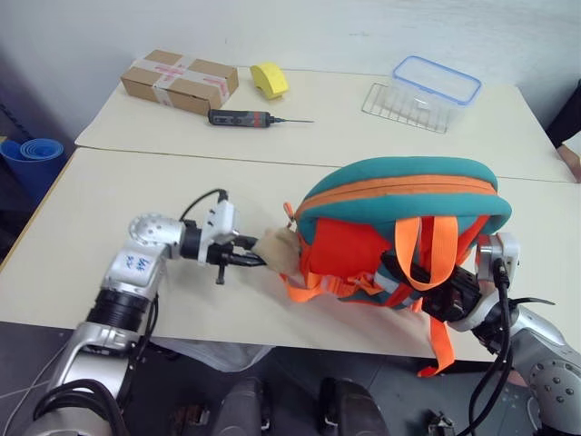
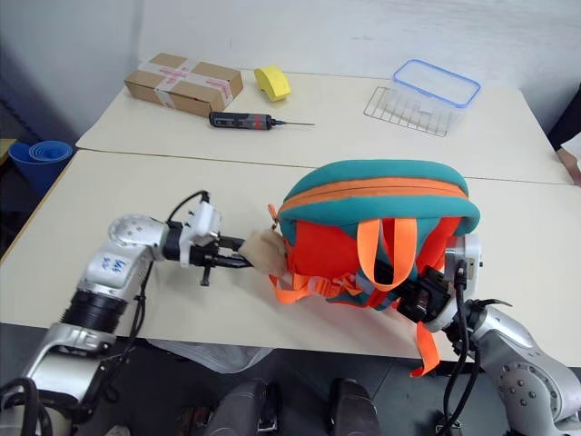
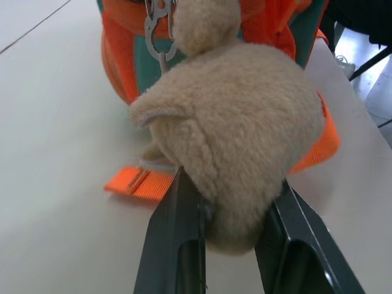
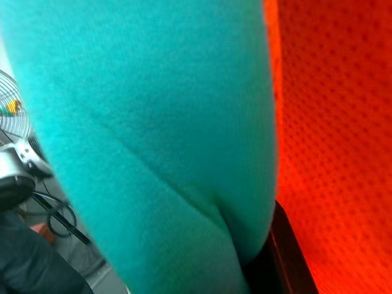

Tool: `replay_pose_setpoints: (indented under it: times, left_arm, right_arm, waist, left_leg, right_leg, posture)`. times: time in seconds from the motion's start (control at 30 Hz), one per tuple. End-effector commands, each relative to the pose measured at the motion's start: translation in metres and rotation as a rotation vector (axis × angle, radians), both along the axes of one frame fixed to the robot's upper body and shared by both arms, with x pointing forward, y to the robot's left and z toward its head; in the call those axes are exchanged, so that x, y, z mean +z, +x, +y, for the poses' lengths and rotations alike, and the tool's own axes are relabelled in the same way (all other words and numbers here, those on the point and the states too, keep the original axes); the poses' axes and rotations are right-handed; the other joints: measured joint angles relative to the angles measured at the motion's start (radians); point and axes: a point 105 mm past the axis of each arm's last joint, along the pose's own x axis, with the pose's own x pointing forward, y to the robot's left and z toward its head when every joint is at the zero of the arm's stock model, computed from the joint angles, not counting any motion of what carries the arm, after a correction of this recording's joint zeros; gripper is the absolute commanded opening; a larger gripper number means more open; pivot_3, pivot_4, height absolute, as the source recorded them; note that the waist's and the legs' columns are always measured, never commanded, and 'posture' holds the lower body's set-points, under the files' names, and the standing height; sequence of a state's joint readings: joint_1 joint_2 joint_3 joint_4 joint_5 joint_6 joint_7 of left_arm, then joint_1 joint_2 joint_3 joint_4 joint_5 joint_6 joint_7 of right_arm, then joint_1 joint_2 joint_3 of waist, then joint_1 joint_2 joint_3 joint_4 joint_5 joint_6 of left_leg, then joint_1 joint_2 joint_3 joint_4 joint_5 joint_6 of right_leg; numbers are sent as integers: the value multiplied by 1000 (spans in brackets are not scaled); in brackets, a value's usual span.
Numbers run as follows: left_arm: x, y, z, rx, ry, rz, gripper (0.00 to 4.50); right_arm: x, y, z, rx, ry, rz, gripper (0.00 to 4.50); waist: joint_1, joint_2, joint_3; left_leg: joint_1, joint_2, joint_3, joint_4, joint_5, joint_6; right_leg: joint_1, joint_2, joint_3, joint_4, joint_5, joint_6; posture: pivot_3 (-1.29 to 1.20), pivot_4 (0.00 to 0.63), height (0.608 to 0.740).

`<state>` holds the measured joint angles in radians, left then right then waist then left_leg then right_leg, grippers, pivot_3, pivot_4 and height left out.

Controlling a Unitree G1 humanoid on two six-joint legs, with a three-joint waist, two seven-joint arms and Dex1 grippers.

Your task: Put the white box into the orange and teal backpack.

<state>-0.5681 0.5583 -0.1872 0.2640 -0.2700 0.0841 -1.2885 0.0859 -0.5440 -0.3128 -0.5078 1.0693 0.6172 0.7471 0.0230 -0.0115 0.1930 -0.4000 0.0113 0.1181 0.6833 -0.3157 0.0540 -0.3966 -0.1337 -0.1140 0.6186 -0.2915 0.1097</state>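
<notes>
Orange webbing straps point(image 1: 427, 263) hang over the near edge of the table point(image 1: 109, 236), where the orange and teal backpack point(image 1: 404, 195) lies across the front, its long axis running left to right and its orange strap side turned toward the robot. The right gripper point(image 2: 427, 292) is pressed shut on the backpack's fabric near the straps; its wrist view shows teal cloth pinched against one black finger. On the backpack's left, the left gripper point(image 1: 243, 260) points sideways at the bag, and its fingers point(image 3: 174, 245) pinch the tan plush bear point(image 3: 236, 141) that hangs from a metal clip point(image 3: 158, 27). The orange zip trim along the top looks closed, and no opening faces the arms. The white box is not to be seen on the table; whether it already sits inside the bag cannot be told. The step in hand seems to be steadying or turning the backpack. Next, the mouth would need finding and opening. Farther off lie an electric screwdriver point(image 1: 243, 118), a taped cardboard box point(image 1: 180, 80), a yellow sponge point(image 1: 270, 79) and a clear blue-rimmed container point(image 1: 434, 82) on a wire rack point(image 1: 386, 104).
</notes>
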Motion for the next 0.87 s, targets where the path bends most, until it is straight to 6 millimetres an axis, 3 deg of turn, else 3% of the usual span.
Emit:
replay_pose_setpoints:
  times: [0.03,0.17,0.33,0.43,0.5,0.63,0.73,0.87]
  left_arm:
    - [-8,-3,1,36,13,-15,996]
    - [1,-2,20,113,-18,-4,2135]
    - [10,-22,56,172,-8,41,3697]
    - [13,-37,70,204,-20,55,4500]
    - [12,-45,82,241,-15,58,4500]
    - [8,-61,106,324,9,31,4500]
    - [12,-62,117,403,-33,40,4500]
    - [8,-65,124,406,32,15,4500]
  right_arm:
    - [3,1,2,-32,-14,-36,0]
    - [0,13,-5,-147,-105,-87,0]
    - [11,-10,-12,-91,-295,-191,1505]
    - [9,-25,-33,-77,-432,-210,2484]
    - [2,-34,-55,-66,-570,-204,3114]
    - [-2,-36,-120,-166,-726,-185,4475]
    - [-5,-28,-147,-196,-802,-185,4475]
    - [-12,-18,-154,-175,-859,-215,4475]
  waist:
    - [0,0,0]
    - [-3,0,0]
    - [-14,1,1]
    - [-9,1,1]
    - [-3,1,1]
    - [-1,1,1]
    - [-4,2,1]
    - [-6,3,1]
  left_leg:
    - [0,0,0,0,0,0]
    - [0,1,0,0,0,0]
    - [1,3,0,-1,-1,-2]
    - [0,3,0,-1,-2,-2]
    - [1,2,0,-1,-3,-1]
    - [7,3,1,-1,-6,0]
    - [9,3,3,-1,-7,0]
    - [10,4,3,-4,-8,-8]
  right_leg:
    - [0,0,0,0,0,0]
    - [0,-1,0,0,0,0]
    - [-1,-1,1,0,0,-1]
    - [-1,-1,0,0,-1,-1]
    - [1,-1,0,-2,-1,-1]
    - [6,-1,1,-9,0,0]
    - [6,-2,5,-9,0,-1]
    - [5,-3,5,-7,-2,-3]
  posture:
    - [0,150,740]
    - [0,150,740]
    - [0,150,740]
    - [0,150,740]
    - [0,150,740]
    - [0,150,740]
    - [0,150,740]
    - [0,150,740]
